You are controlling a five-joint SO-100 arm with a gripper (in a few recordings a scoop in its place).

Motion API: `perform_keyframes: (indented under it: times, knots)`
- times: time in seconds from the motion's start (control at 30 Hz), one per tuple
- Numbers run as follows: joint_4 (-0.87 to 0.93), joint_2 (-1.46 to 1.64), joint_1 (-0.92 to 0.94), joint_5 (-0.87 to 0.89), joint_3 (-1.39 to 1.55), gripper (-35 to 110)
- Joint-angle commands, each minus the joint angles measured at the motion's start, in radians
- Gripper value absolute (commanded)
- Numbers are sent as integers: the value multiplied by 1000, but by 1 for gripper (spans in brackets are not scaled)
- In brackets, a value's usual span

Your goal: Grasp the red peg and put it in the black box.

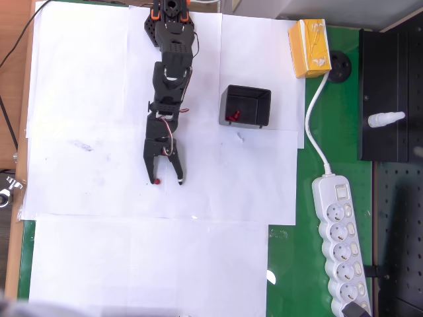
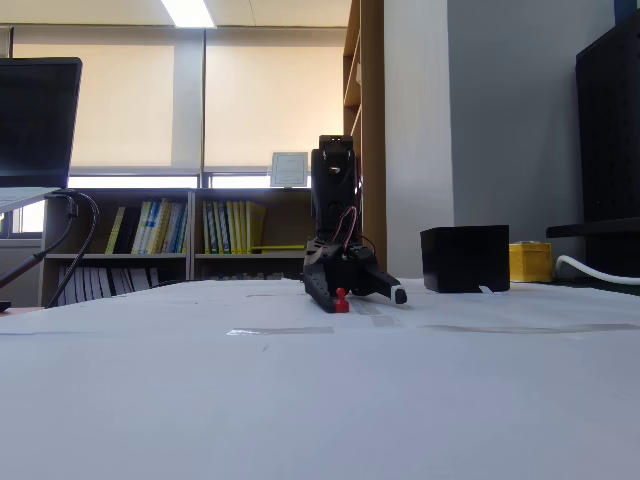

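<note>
The gripper (image 1: 168, 180) is wide open with the red peg (image 1: 157, 181) right by one fingertip, so it should slide over until the peg sits in the middle, then squeeze slowly.

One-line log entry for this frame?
phase: reaching | gripper: open, lowered to paper, red peg at one fingertip, not gripped | black box: holds red bits | peg standing

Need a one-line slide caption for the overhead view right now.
Open gripper lowered over the red peg on white paper, black box to its right.
</note>
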Motion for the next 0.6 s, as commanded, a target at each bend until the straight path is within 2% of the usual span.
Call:
perform_keyframes:
  times: [0.0,0.47,0.57]
  knots:
    - [-26,-11,-5,-8,12,32]
    - [-28,-15,-2,-11,11,32]
    - [-28,-15,0,-12,11,26]
